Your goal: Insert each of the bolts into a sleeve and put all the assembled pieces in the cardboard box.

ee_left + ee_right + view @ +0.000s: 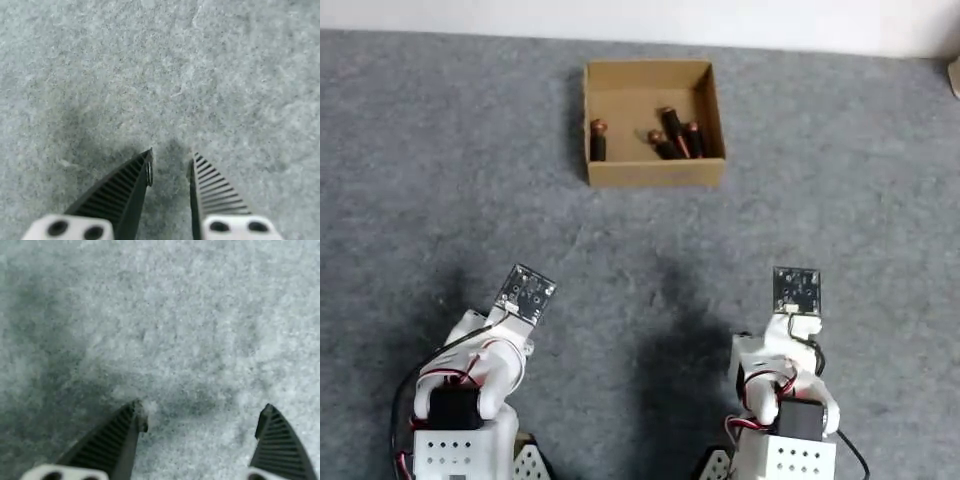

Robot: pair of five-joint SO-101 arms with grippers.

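The cardboard box stands at the back middle of the grey mat. Inside it lie dark sleeves with copper-headed bolts in them: one piece by the left wall and a cluster of three by the right wall. Both arms rest at the front edge, far from the box, the left arm and the right arm. My left gripper hovers over bare mat, open by a narrow gap with nothing in it. My right gripper is open wide over bare mat, also holding nothing.
Grey felt mat covers the whole table. A pale wall edge runs along the back. A small light object peeks in at the far right edge.
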